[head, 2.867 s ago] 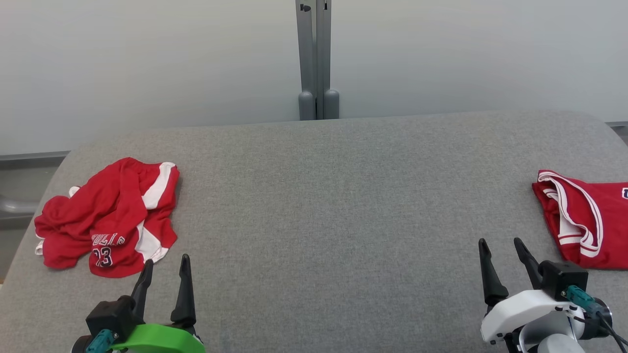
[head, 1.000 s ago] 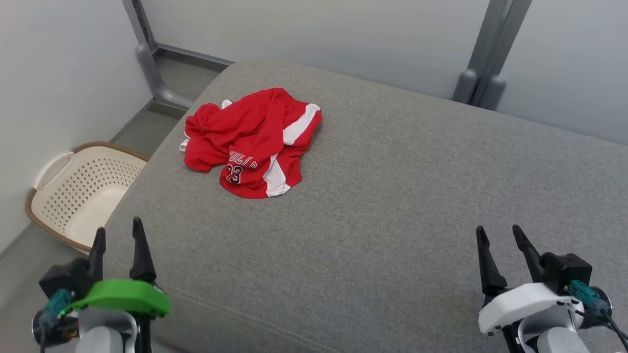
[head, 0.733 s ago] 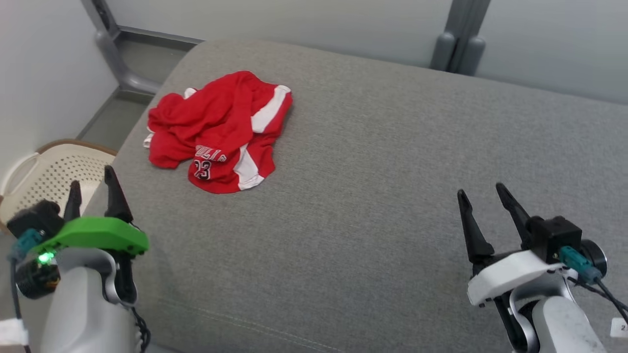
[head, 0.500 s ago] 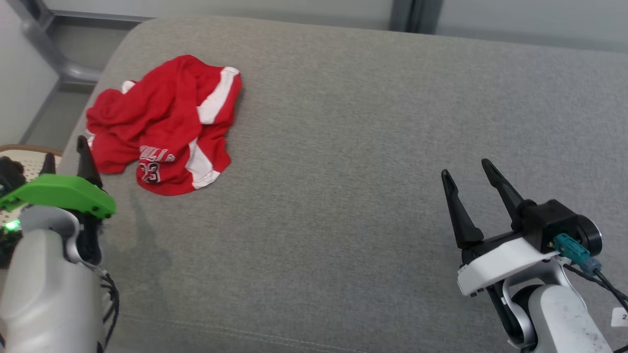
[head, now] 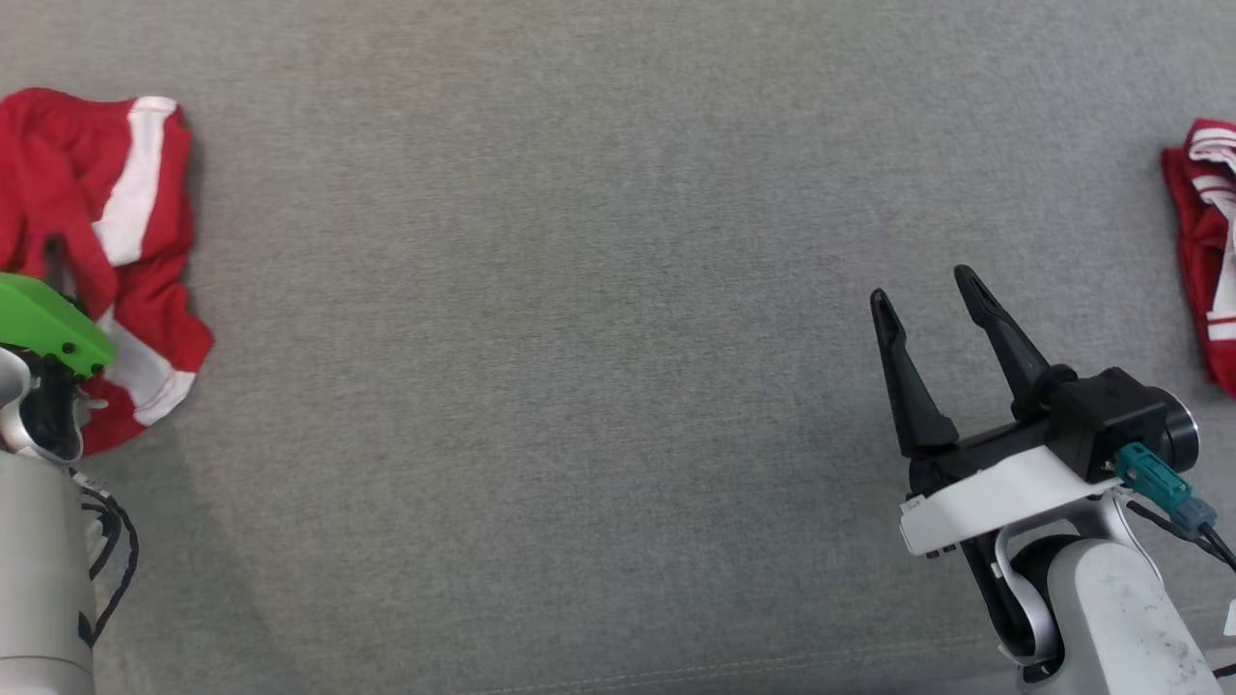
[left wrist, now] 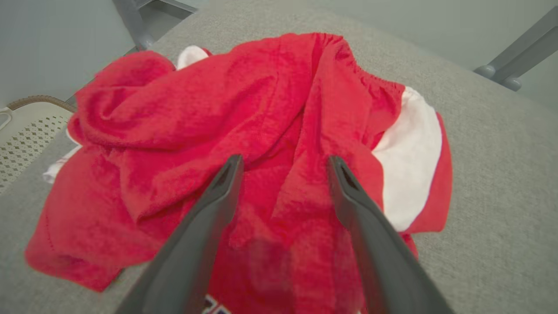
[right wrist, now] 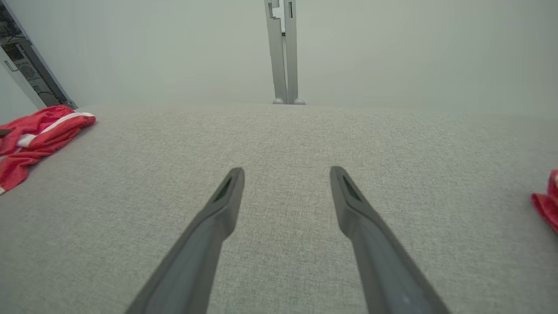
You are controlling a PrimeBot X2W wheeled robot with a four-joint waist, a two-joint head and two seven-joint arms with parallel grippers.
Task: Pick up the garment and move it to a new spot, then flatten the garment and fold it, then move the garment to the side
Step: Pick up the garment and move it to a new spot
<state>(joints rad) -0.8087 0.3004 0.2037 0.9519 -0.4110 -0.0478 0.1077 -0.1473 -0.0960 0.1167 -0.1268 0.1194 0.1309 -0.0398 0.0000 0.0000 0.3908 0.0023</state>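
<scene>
**Left gripper spread over the crumpled red garment, both grippers empty**

I had the left gripper out over the garment, a crumpled red heap with a broad white panel down one side. Its two dark fingers stood spread as wide as they go, and a raised fold of red cloth ran up between the tips. They had hold of nothing. From the wrist view I could not tell whether the tips touched the fabric or hung just above it. A scrap of white lettering showed at the bottom edge between the fingers.

In the head view the garment lay at the far left of the grey padded surface, partly cut off by the frame, with the green cover of my left wrist in front of it. The right gripper sat at the lower right above bare grey fabric, fingers wide apart and empty, well apart from the garment. A second red piece with white trim lay at the right edge, apart from that gripper.

A cream perforated basket showed past the surface's edge in the left wrist view, and a grey post stood against the pale wall beyond the far side
</scene>
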